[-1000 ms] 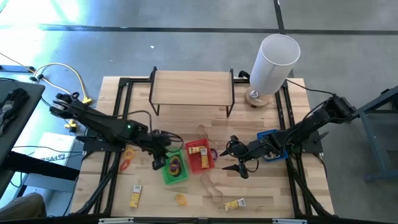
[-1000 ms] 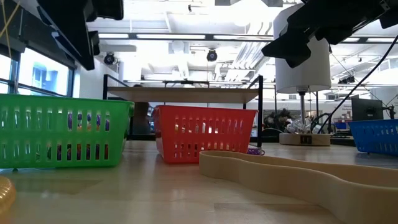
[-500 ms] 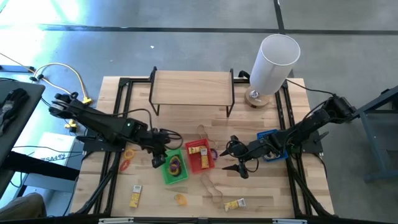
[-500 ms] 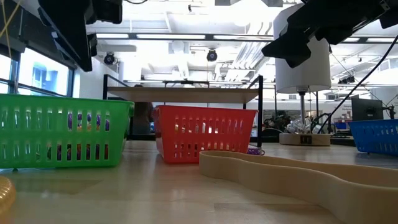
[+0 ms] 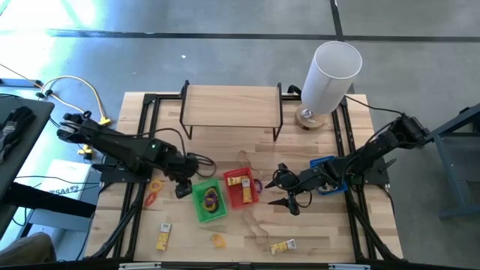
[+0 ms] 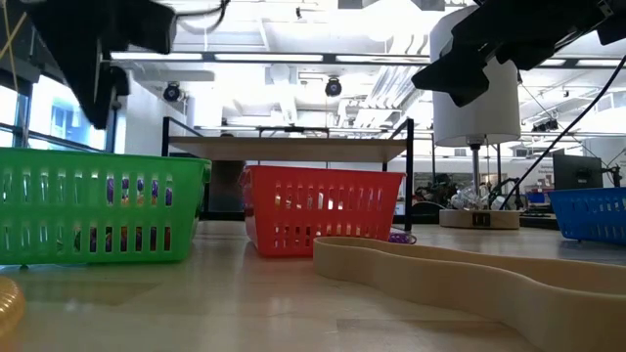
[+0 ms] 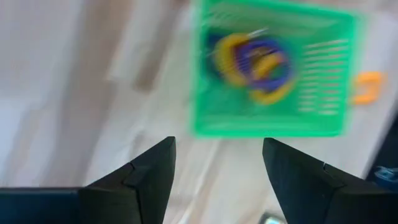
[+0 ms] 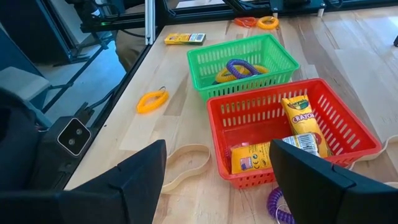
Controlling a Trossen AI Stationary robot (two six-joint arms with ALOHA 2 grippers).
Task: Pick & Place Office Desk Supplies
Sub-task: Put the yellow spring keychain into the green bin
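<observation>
The left gripper (image 5: 182, 188) is seen just off the left side of the green basket (image 5: 211, 200), fingers spread wide with nothing between them. In its wrist view the green basket (image 7: 273, 74) shows blurred beyond the dark fingers (image 7: 149, 171), with purple and yellow rings (image 7: 255, 59) piled inside and an orange ring (image 7: 367, 87) out on the table past it.

The right gripper (image 5: 291, 201) is held well above the wood just right of the red basket (image 5: 241, 187), its fingers parted wide and empty. Crayon packets (image 8: 297, 121) are seen lying in the red basket (image 8: 292, 134), and a purple coil (image 8: 277, 205) sits just outside its wall. A tan rubber band (image 8: 183, 163) is laid flat near that basket.

More supplies are scattered on the table (image 5: 330, 236): a yellow packet (image 5: 162, 234) at the front left, another packet (image 5: 283, 246) at the front right, rings (image 5: 153, 192) left of the green basket. The blue basket (image 5: 324, 163) is partly covered by the right arm.
</observation>
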